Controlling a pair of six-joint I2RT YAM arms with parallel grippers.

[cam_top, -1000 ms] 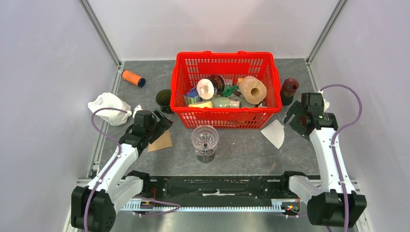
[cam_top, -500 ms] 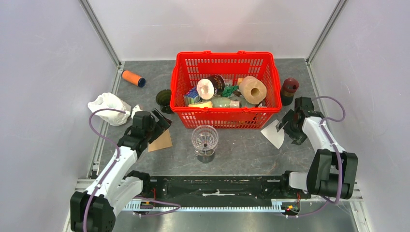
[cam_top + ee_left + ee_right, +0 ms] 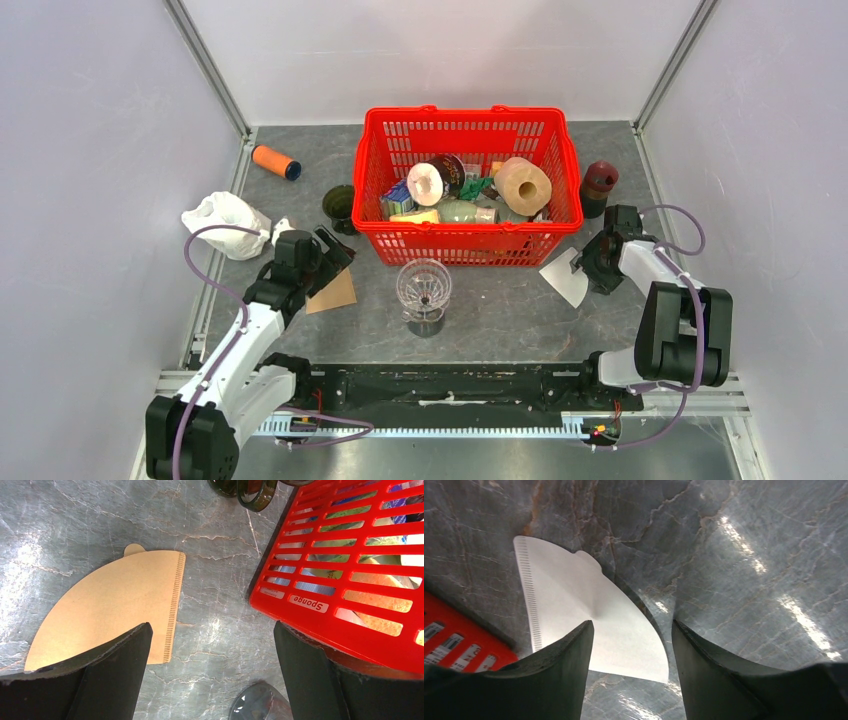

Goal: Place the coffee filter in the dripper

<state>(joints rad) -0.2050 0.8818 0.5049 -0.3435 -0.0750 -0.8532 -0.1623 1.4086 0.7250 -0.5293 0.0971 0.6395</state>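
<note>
The clear glass dripper (image 3: 424,288) stands on the table in front of the red basket (image 3: 465,243). A white coffee filter (image 3: 567,276) lies flat to its right. My right gripper (image 3: 592,262) is low at the filter's right edge and closing. In the right wrist view it (image 3: 631,675) straddles the curved edge of the white filter (image 3: 589,620), holding nothing. A brown filter (image 3: 335,293) lies left of the dripper. My left gripper (image 3: 325,255) hovers open over it. In the left wrist view it (image 3: 210,680) is empty above the brown filter (image 3: 115,610).
The red basket holds several items, and its wall shows in the left wrist view (image 3: 350,580). A dark green glass (image 3: 340,205), a white bag (image 3: 225,220) and an orange spool (image 3: 275,161) lie at the left. A maroon object (image 3: 600,185) stands right of the basket.
My right arm has folded down and brought its gripper low to the white filter's right edge. The left arm and both filters have not moved.
</note>
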